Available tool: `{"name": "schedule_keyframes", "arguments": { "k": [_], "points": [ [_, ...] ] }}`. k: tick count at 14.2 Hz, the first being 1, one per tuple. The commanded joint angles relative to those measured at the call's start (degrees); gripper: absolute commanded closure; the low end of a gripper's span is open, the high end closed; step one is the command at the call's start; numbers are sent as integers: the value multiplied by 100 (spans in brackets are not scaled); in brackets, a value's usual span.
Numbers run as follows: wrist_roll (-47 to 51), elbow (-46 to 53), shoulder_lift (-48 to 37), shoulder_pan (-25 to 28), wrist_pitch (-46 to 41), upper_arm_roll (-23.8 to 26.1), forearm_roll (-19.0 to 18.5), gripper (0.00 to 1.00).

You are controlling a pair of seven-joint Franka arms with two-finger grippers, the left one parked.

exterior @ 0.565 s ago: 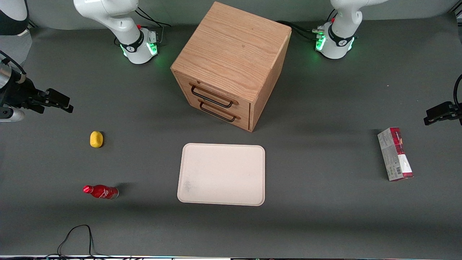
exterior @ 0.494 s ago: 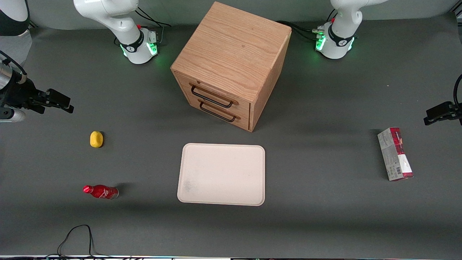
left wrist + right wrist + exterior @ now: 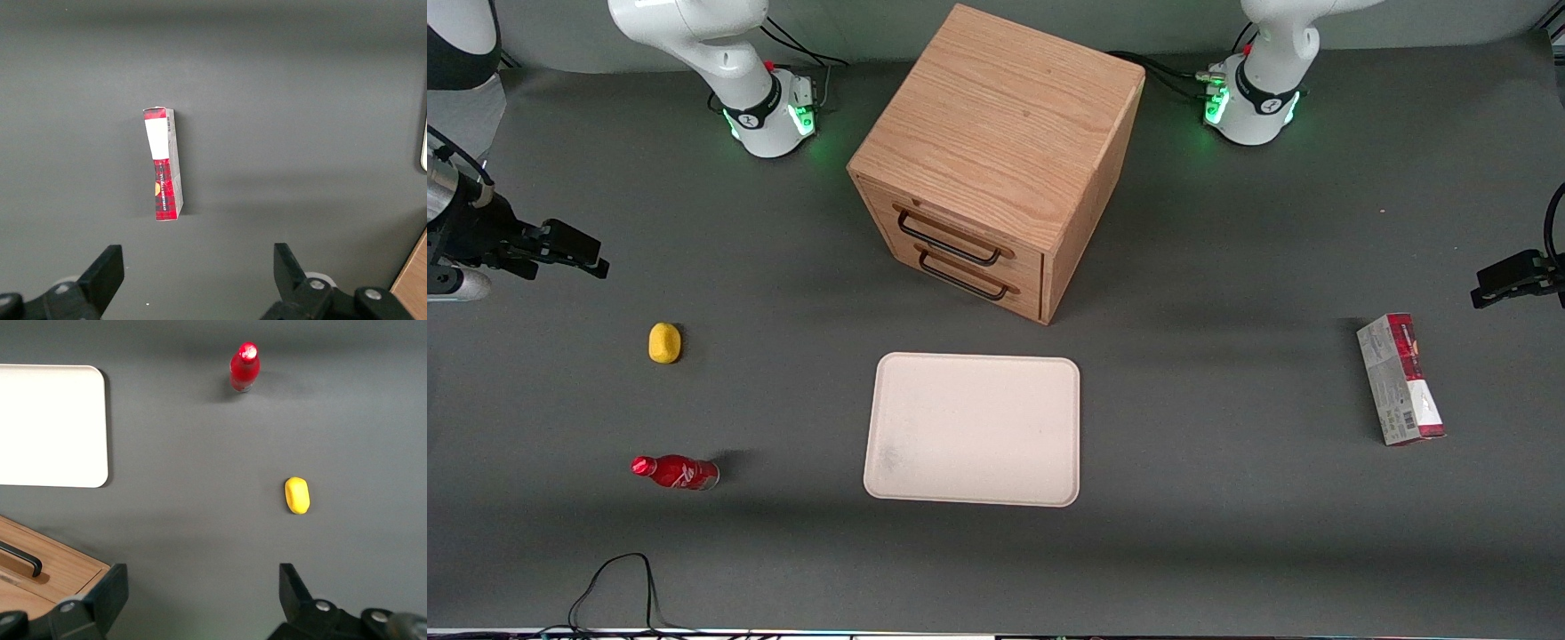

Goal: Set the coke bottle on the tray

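Note:
The coke bottle (image 3: 675,472), small, shiny red with a red cap, stands upright on the grey table toward the working arm's end, near the front camera; it also shows in the right wrist view (image 3: 244,367). The cream-white tray (image 3: 973,428) lies flat in front of the wooden drawer cabinet; a corner of it shows in the right wrist view (image 3: 50,425). My right gripper (image 3: 583,258) hangs high at the working arm's end of the table, well apart from the bottle and farther from the camera. It is open and empty (image 3: 203,590), jaws wide apart.
A yellow lemon-like object (image 3: 664,343) lies between gripper and bottle, also in the right wrist view (image 3: 297,495). The wooden cabinet (image 3: 996,160) with two drawers stands mid-table. A red-and-grey carton box (image 3: 1400,379) lies toward the parked arm's end. A black cable (image 3: 614,587) loops at the front edge.

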Motion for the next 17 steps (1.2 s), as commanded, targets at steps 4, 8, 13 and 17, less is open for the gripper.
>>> {"name": "schedule_keyframes", "arguments": {
  "k": [4, 8, 13, 17],
  "points": [
    [-144, 1375, 1298, -509, 121, 170, -159, 1],
    [-619, 1633, 2292, -686, 1357, 179, -80, 0],
    [-804, 1352, 3163, -686, 2703, 258, -19, 0],
    [-821, 1124, 3542, -686, 3373, 311, 149, 0]
  ]
}}
